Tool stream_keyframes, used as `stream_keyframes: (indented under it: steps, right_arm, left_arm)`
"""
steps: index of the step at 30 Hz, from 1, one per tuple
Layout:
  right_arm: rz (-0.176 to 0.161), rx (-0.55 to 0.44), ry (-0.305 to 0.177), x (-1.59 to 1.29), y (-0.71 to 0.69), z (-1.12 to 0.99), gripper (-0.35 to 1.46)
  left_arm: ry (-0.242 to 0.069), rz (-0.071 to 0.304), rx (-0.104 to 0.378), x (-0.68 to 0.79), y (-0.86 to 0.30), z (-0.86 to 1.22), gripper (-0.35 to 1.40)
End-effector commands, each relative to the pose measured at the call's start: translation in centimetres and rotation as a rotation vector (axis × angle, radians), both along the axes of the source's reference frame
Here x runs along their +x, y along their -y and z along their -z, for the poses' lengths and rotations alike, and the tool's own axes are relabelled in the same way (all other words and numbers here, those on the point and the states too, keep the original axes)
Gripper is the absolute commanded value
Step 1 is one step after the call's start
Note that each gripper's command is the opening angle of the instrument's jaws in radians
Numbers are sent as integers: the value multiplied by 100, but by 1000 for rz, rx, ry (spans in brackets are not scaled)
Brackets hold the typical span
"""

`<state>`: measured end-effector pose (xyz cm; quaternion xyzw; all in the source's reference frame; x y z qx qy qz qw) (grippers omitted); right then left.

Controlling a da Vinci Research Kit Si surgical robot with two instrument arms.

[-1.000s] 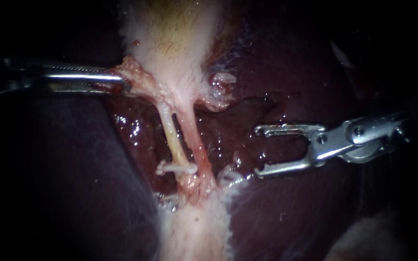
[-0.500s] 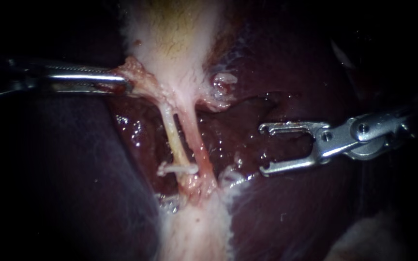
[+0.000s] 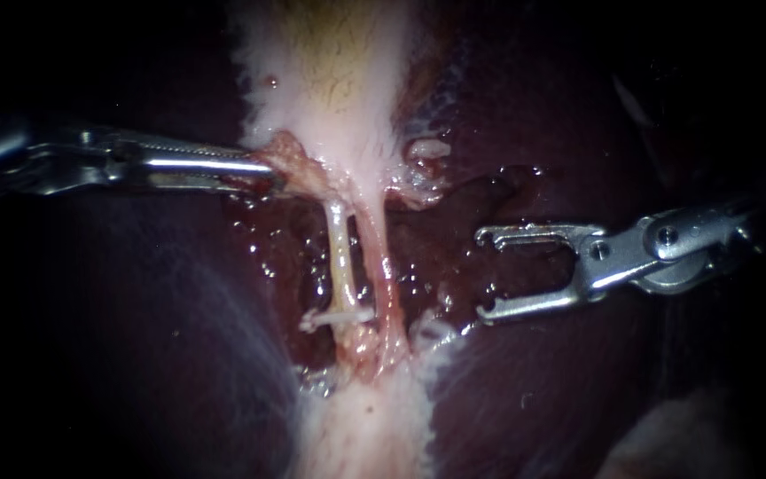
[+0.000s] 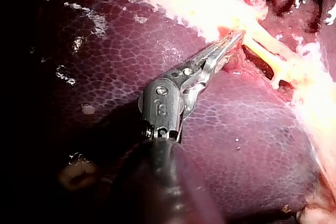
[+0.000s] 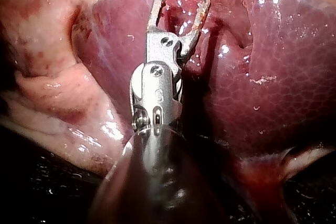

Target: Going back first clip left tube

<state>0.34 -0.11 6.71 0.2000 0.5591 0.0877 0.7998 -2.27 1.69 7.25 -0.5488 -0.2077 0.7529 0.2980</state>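
A white clip (image 3: 339, 315) sits across the lower end of the left tube (image 3: 340, 253). Its ends stick out to either side, just above where the tube meets the pale band of tissue (image 3: 365, 426). Up from the clip, the yellowish left tube rises to the gallbladder (image 3: 330, 80), with the pinker right tube (image 3: 374, 253) just beside it.

Above and to the left of the clip, we hold our left instrument (image 3: 266, 168) with its slim jaws closed narrow on a flap of pink tissue (image 3: 290, 155) at the gallbladder's lower edge. Our left wrist view shows the same grip (image 4: 233, 40), the clip (image 4: 276, 81) lying beyond the jaw tips and off to one side of them, on the tube (image 4: 265, 45).

Well to the right of the clip, our right instrument (image 3: 480, 273) hangs over the dark, wet liver (image 3: 578, 381). Its two jaws are spread wide with nothing between them, the tips pointing toward the clip but well apart from it. Our right wrist view confirms the wide gap (image 5: 181, 1), with glistening liver (image 5: 273, 87) under and beside the jaws.
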Motion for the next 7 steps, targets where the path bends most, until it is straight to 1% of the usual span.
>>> stream_keyframes:
  steps: [1,7]
  right_arm:
    - [0,0,0,0,0,1,50]
    - [-1,1,0,0,0,1,50]
  left_arm:
    - [-2,1,1,0,0,0,-35]
    - [-1,0,2,1,0,1,-35]
